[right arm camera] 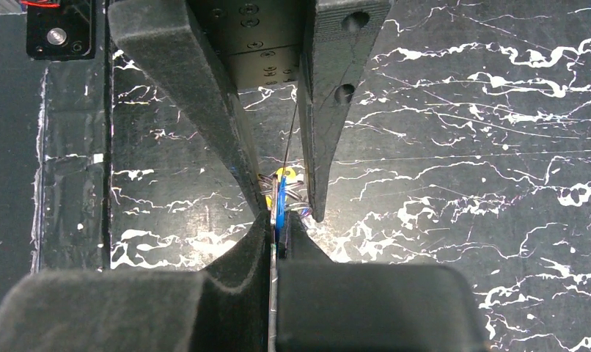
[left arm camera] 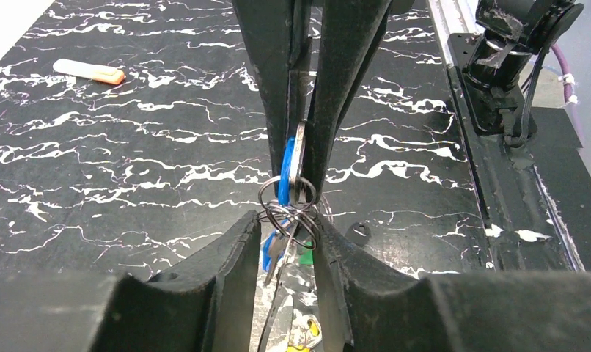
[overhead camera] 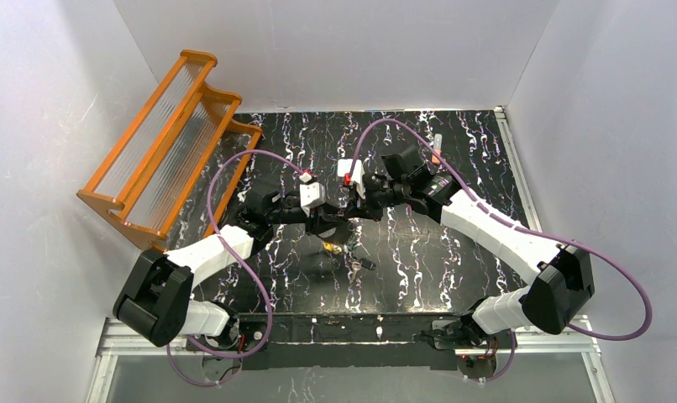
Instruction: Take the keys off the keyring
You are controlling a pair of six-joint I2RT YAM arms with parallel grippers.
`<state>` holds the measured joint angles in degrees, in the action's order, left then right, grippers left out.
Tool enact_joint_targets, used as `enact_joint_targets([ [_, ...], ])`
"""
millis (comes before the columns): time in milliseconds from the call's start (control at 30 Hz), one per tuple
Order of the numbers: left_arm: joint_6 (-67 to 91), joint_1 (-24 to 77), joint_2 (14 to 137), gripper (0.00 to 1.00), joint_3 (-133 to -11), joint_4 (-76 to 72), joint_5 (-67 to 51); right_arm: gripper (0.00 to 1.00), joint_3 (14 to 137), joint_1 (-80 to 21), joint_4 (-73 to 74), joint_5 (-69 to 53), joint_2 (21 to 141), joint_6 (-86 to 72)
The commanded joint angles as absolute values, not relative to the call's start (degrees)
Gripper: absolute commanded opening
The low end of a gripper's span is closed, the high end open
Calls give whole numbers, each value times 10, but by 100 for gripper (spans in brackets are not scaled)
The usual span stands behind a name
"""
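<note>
Several keys (left arm camera: 270, 249) hang in one bunch from a knot of small wire rings (left arm camera: 272, 193). Green and yellow heads show below them, lying loose on the table (overhead camera: 453, 277) at the middle of the overhead view. The keyring (right arm camera: 289, 141) appears as round wire loops at the left arm's fingertips.

Judging by this, the task is well under way: several keys already lie off the ring on the table. A small dark piece (left arm camera: 358, 233) lies on the table at about four o'clock from the bunch. It may be a key already off, but it is too small to tell.

The right gripper (right arm camera: 278, 220) is clamped tight on the blue-and-white disc (left arm camera: 291, 165) and carries the whole bunch by it. The left gripper (left arm camera: 288, 220) faces it, its jaws a narrow gap apart with the rings sitting between the tips. Whether the jaws pinch the rings or merely flank them cannot be told.

Farther out, an orange-and-white tube (left arm camera: 89, 71) lies at about one o'clock on the table. An orange slatted rack (overhead camera: 167, 134) leans at ten o'clock.
</note>
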<state>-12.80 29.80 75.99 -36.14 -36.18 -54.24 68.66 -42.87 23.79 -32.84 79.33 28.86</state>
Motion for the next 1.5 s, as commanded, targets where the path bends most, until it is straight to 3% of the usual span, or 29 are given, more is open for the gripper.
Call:
enact_joint_targets([
  [0, -104, 301, 755, 27, -374, -392, -564, 1, 701, -430, 220, -350, 779, 287],
  [333, -99, 301, 743, 1, -369, -387, -563, 1, 681, -423, 219, -313, 755, 281],
  [433, -97, 301, 738, 1, -369, -380, -558, 1, 674, -421, 223, -303, 747, 275],
  [667, -97, 309, 723, 14, -368, -369, -550, 1, 669, -418, 251, -293, 735, 259],
  [800, -97, 320, 725, 16, -369, -369, -555, 1, 669, -419, 249, -307, 731, 247],
  [1033, -100, 323, 719, 10, -367, -360, -539, 1, 682, -419, 264, -299, 738, 240],
  [1133, -104, 323, 715, 0, -374, -337, -516, 1, 695, -418, 288, -282, 744, 232],
  [1467, -115, 347, 705, 0, -431, -192, -349, 1, 747, -426, 354, -295, 777, 148],
])
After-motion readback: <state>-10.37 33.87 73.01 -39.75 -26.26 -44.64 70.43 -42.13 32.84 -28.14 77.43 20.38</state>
